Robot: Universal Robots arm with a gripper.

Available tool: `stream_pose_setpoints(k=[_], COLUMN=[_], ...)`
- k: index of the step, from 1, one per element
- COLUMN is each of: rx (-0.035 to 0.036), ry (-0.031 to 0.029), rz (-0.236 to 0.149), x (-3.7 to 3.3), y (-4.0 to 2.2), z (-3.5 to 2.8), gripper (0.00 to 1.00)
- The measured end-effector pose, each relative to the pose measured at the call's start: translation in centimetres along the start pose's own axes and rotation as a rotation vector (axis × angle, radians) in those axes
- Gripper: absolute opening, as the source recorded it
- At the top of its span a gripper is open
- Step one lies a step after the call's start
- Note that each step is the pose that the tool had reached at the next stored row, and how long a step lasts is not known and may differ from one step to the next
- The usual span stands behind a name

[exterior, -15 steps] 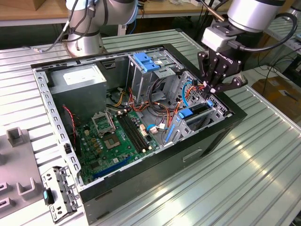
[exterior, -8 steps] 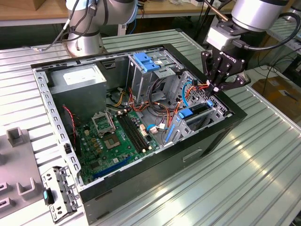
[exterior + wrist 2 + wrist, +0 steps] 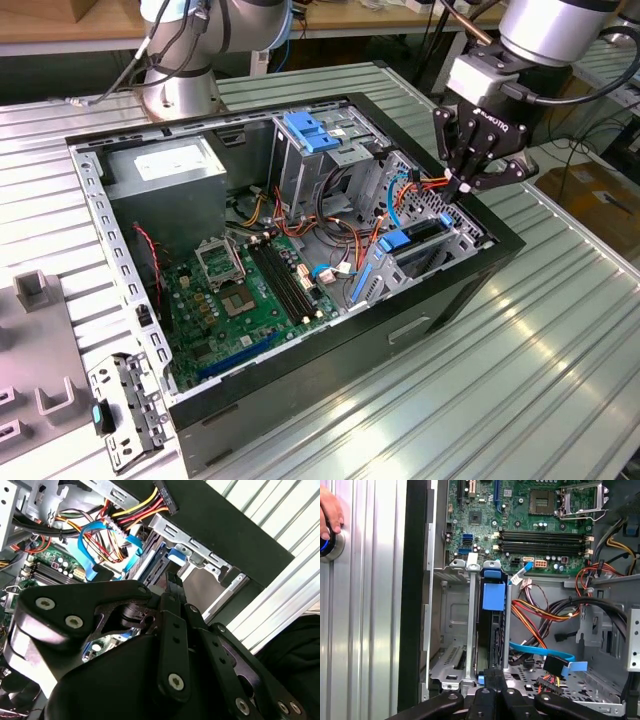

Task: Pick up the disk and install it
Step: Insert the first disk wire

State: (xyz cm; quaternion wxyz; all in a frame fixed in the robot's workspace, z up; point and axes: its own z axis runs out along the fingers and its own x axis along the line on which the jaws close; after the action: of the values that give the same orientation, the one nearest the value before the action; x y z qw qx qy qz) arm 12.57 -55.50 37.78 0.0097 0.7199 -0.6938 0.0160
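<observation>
The disk (image 3: 408,243) stands on edge in the small metal drive bay at the front of the open computer case (image 3: 330,370), its blue carrier rails showing. In the first wrist view the disk (image 3: 493,597) sits between the bay's metal walls. My gripper (image 3: 461,187) hangs just above that bay's far end, near the case's edge on the exterior view's right, fingers closed together with nothing between them. In the first wrist view the gripper (image 3: 493,676) is lined up with the disk's end. In the second wrist view the gripper (image 3: 173,582) is close to the disk (image 3: 159,562).
A tall metal drive cage with a blue latch (image 3: 310,130) rises behind the bay. Red, yellow and blue cables (image 3: 415,185) cross beside the gripper. The green motherboard (image 3: 250,290) and power supply (image 3: 165,165) fill the case. A person's hand (image 3: 327,515) rests by a button on the table.
</observation>
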Motion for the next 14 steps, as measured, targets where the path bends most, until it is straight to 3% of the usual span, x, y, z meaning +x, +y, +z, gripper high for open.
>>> stream_pose_setpoints(k=[7,14], rx=[-0.0014,-0.0024], ry=[-0.0001,-0.0001], rz=[-0.001,-0.004], x=[0.04,0.06], y=[-1.01,-1.60], z=[0.01,0.01], gripper=[0.11,0.11])
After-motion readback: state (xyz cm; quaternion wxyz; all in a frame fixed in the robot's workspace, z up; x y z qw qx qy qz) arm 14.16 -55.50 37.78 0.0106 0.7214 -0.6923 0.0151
